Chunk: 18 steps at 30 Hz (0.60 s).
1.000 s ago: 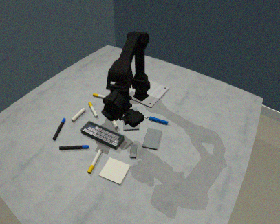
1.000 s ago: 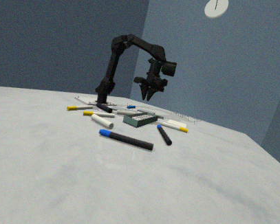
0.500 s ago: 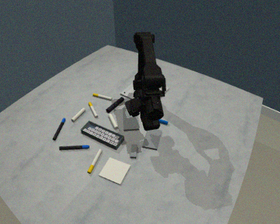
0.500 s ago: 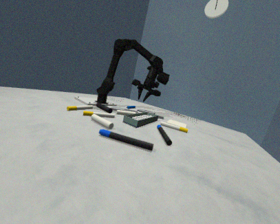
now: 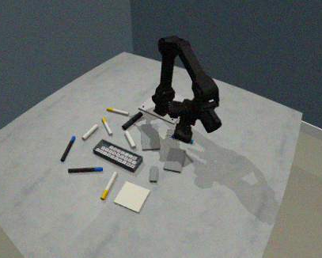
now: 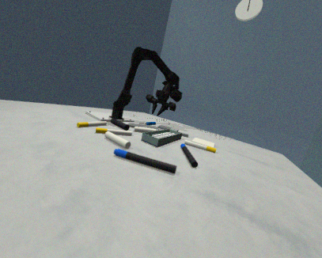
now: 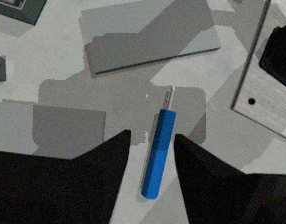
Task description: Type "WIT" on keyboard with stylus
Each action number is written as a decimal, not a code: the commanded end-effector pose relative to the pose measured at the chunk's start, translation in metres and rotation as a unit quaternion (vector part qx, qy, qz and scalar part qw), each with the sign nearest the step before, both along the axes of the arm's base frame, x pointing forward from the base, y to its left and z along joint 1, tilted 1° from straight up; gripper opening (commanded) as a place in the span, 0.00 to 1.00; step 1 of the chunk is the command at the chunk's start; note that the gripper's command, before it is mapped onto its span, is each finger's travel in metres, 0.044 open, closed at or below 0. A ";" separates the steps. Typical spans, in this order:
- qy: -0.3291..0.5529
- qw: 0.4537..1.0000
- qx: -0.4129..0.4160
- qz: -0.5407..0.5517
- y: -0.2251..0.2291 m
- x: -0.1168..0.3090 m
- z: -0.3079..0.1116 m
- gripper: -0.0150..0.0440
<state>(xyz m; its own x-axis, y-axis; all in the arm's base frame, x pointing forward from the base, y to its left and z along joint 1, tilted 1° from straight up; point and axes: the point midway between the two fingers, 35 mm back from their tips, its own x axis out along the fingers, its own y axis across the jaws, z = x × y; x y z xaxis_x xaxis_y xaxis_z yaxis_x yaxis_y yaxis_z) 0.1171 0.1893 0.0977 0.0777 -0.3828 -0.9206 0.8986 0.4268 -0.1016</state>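
Observation:
The stylus (image 5: 191, 141) (image 6: 150, 123) (image 7: 156, 155) is blue with a thin metallic tip and lies on the desk. In the wrist view its tip points up the picture, tilted slightly right. My gripper (image 6: 156, 114) (image 7: 152, 137) is partly open and empty, pointing down above the stylus. The stylus shows between the two fingers in the wrist view, nearer the right one, and neither finger appears to touch it. In the top view the gripper hides the stylus's middle. The dark green keyboard (image 5: 119, 156) (image 6: 161, 137) with white keys lies away from the gripper; only its corner (image 7: 34, 15) shows in the wrist view.
Two flat grey slabs (image 5: 150, 139) (image 5: 175, 160) lie between keyboard and stylus. A small grey block (image 5: 153, 174) and a cream pad (image 5: 132, 196) lie nearby. Several white, black, yellow-ended and blue-ended pens surround the keyboard. The arm's base plate (image 7: 259, 102) is close to the stylus.

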 end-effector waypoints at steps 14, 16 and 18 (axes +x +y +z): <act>-0.075 0.994 -0.023 -0.074 -0.007 -0.024 -0.006 0.51; -0.075 0.994 -0.023 -0.074 -0.006 -0.024 -0.009 0.51; -0.075 0.994 -0.023 -0.074 -0.006 -0.024 -0.011 0.51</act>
<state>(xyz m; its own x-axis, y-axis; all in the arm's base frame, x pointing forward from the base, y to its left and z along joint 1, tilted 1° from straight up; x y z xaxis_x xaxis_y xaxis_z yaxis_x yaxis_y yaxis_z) 0.0927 0.1832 0.0905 0.1489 -0.4391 -0.8860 0.9573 0.2887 0.0178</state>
